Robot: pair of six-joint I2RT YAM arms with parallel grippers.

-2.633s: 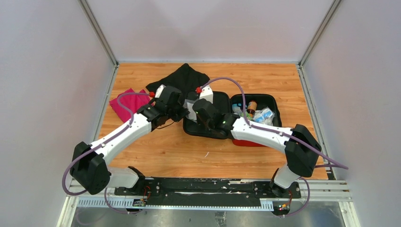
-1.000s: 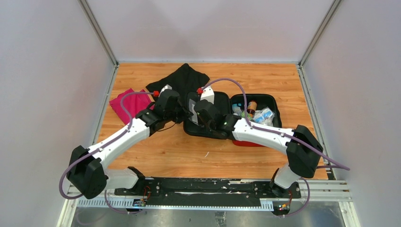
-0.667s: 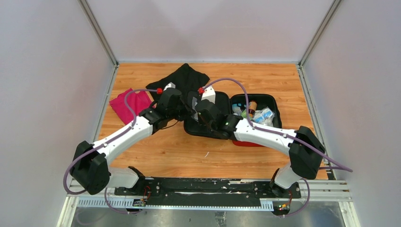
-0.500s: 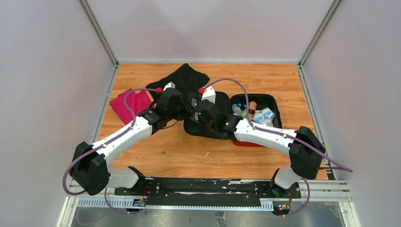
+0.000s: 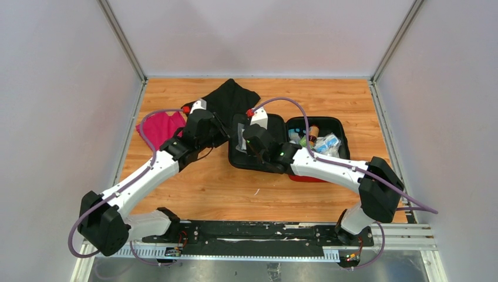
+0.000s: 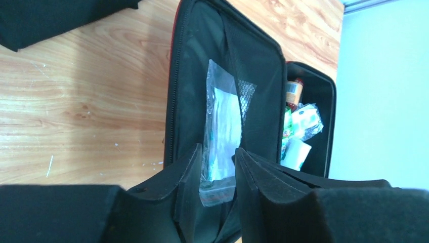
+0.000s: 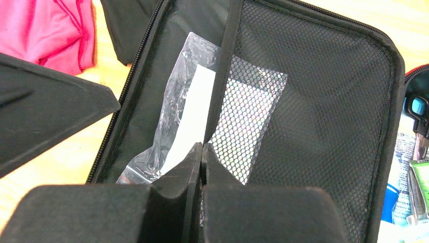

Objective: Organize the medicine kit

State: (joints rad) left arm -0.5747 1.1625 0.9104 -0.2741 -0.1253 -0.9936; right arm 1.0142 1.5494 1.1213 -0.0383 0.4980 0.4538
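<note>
- Since the earlier frames our left arm has risen a little, and its claw has let go and spread.
- We see the left gripper point(image 6: 217, 151) with its fingers apart and nothing between them, hanging just off the left edge of the medicine kit point(image 6: 174, 91).
- Our right gripper point(image 7: 202, 148) is closed tight, its tips meeting at the black band point(image 7: 222, 76) that hems the mesh pocket point(image 7: 313, 101). We cannot tell if the band is caught between them.
- We find the medicine kit lying open and flat on the wooden table point(image 5: 205, 188), right of centre, black lining up.
- Its lid half is on the left, and its other half on the right is filled with small packets and a bottle point(image 5: 320, 141).
- A clear plastic bag point(image 7: 187, 116) with white sheets inside lies in the lid half, one long side tucked under the mesh and the other still outside it.
- We see the black cloth point(image 5: 226, 97) just beyond the kit's far left corner, and the magenta cloth point(image 5: 161, 126) farther left, partly under our left arm.
</note>
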